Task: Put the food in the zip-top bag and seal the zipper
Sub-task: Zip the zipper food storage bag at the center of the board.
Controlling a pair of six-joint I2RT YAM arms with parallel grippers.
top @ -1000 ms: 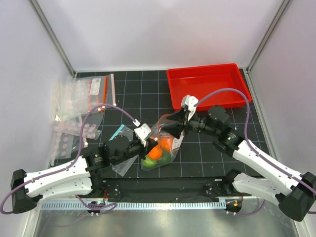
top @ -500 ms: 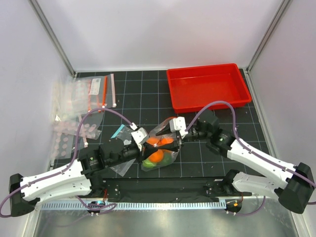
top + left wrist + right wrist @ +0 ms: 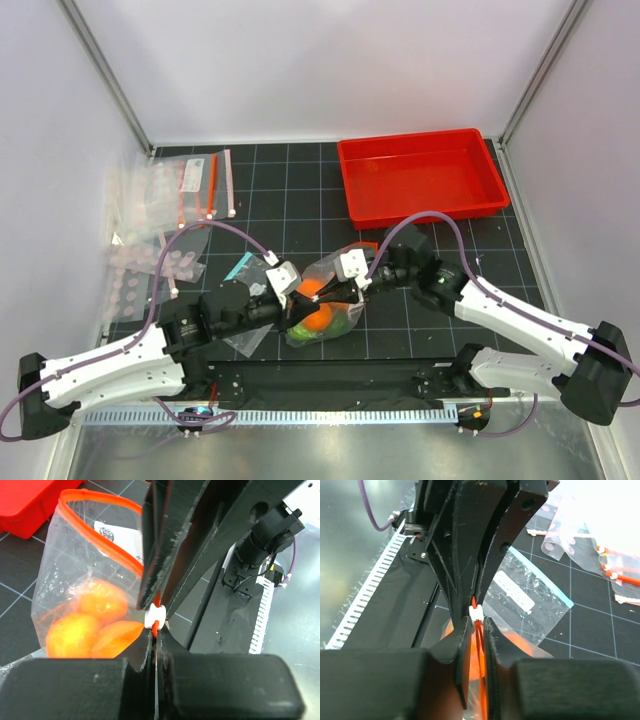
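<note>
The zip-top bag (image 3: pixel 330 305) stands mid-table with the food inside: orange fruits (image 3: pixel 102 600) show through the plastic, and green ones (image 3: pixel 300 327) lie at the bottom. Its zipper (image 3: pixel 107 545) curves open along the mouth. My left gripper (image 3: pixel 156 630) is shut on the zipper's end, just below the white slider (image 3: pixel 155 616). Facing it tip to tip, my right gripper (image 3: pixel 478 625) has closed to a narrow slot on the zipper (image 3: pixel 480 650), right behind the slider (image 3: pixel 475 613). Both grippers meet at the bag's mouth (image 3: pixel 315 290).
A red tray (image 3: pixel 420 180) sits at the back right. Spare clear pouches (image 3: pixel 165 210) are piled at the left. A pouch with a teal-blue edge (image 3: pixel 530 600) lies flat beside the bag. A black mat (image 3: pixel 330 375) runs along the front edge.
My right gripper came down and leftward from above the bag to its mouth and closed around the zipper beside the slider. The left gripper kept its hold.
</note>
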